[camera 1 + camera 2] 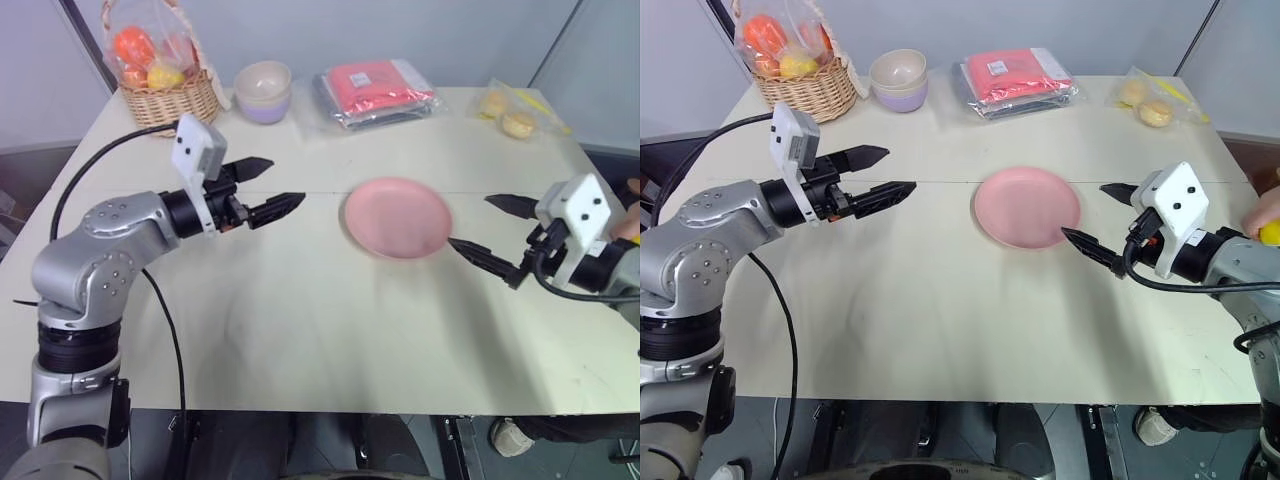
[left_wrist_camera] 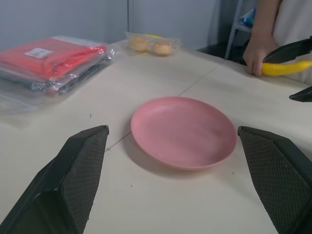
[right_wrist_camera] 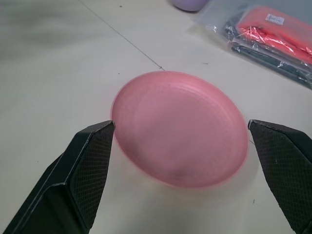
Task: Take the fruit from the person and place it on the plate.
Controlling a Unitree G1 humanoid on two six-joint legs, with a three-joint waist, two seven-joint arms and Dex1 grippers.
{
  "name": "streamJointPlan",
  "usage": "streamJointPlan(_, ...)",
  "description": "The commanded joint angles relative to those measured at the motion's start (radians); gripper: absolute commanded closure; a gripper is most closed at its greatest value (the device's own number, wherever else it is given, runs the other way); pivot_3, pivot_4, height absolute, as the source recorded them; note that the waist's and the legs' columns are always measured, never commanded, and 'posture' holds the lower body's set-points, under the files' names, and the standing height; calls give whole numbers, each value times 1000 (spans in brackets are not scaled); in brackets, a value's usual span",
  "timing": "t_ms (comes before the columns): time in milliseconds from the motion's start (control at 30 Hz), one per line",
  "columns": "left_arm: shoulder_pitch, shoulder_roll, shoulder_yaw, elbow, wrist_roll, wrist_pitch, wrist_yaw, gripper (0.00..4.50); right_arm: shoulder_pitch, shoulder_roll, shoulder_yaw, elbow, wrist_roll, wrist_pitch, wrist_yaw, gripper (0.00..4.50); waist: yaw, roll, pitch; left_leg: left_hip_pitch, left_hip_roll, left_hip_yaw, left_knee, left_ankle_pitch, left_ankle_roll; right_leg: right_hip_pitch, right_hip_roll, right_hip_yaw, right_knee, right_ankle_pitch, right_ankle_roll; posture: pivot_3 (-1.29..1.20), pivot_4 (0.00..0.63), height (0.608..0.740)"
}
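Observation:
The pink plate lies flat in the middle of the table with nothing on it. My left gripper hovers open to its left, pointing at it. My right gripper stands open at the plate's right edge, its lower finger close to the rim. Beyond the table's right edge, the person's hand holds the yellow banana, the fruit. Seen from the left wrist, the banana lies behind my right gripper's fingers. From my head, just the hand and a bit of yellow are visible behind my right wrist.
At the table's far side stand a wicker basket of bagged round fruits, a cream-and-lilac bowl, a plastic packet of red cloth and a bag of buns. Black cables trail from both arms.

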Motion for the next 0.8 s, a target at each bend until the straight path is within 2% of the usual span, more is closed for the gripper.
streamJointPlan(33,-17,-1,-3,-8,1,-21,-7,72,-1,-11,-47,-41,10,-10,-5,0,0,0,0,0,0,0,0,0,0,0,0,0,0,0,0,0,150,740)
streamJointPlan(500,-27,-7,-13,1,7,-24,-10,72,-22,-6,-41,-51,23,-5,-27,0,0,0,0,0,0,0,0,0,0,0,0,0,0,0,0,0,150,740)
streamJointPlan(633,-33,-9,-15,6,9,-25,-9,72,-120,32,-8,-40,61,17,-81,0,-3,0,0,0,0,0,0,0,0,0,0,0,0,0,0,0,150,740)
streamJointPlan(800,-37,-11,-20,9,14,-30,-12,72,-322,128,96,1,82,74,-193,0,-3,0,0,0,0,0,0,0,0,0,0,0,0,0,0,0,150,740)
